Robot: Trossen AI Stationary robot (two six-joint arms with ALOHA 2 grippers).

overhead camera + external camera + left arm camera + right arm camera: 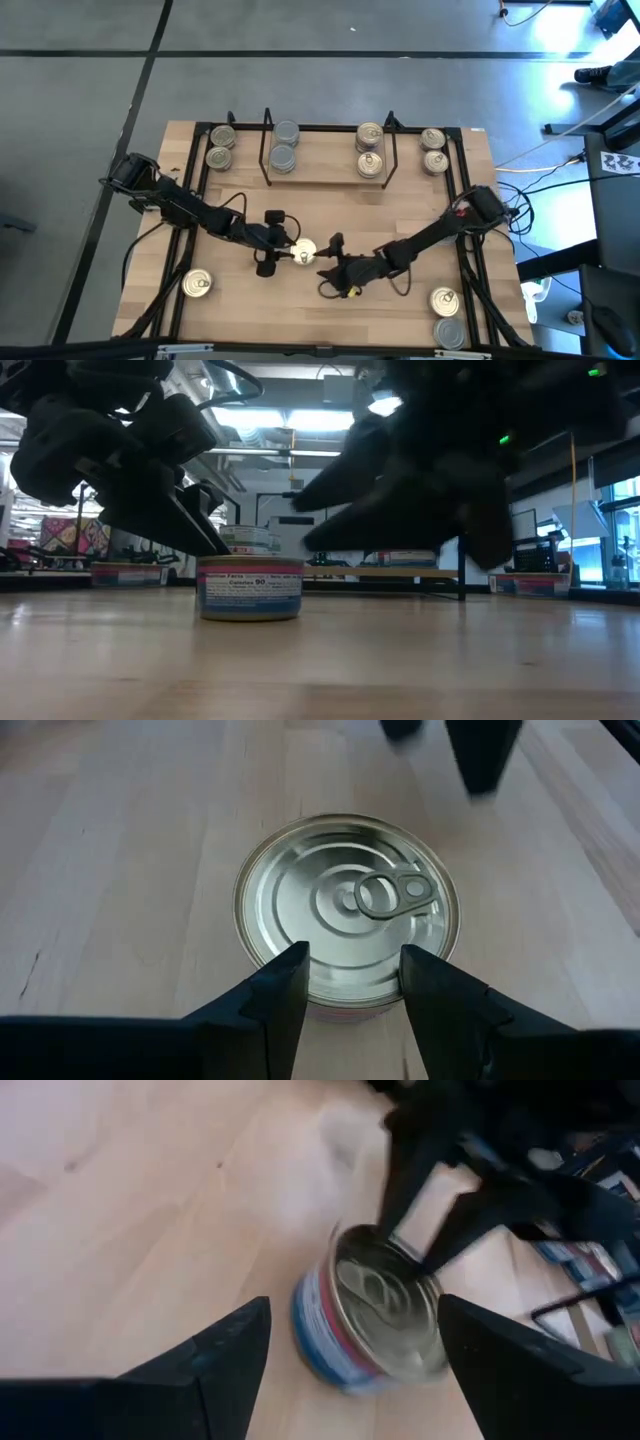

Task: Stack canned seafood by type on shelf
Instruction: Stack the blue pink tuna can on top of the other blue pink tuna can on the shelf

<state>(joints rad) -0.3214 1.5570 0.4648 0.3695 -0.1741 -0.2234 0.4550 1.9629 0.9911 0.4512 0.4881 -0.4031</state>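
Mid-counter, one tin (303, 251) sits upright between both end effectors: left (283, 249) fingers narrow over its lid, right (333, 268) wide beside it. Shelf (325, 172) holds four tins; eight remain off it.

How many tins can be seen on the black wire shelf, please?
4: two grey-topped tins at the left end of the shelf, two gold-lidded tins at its right end. Tins stacked beneath could be hidden.

Pull-ring tin (347, 910) upright mid-desk; other tins stacked in pairs along shelf (325, 172); three loose tins near front corners.
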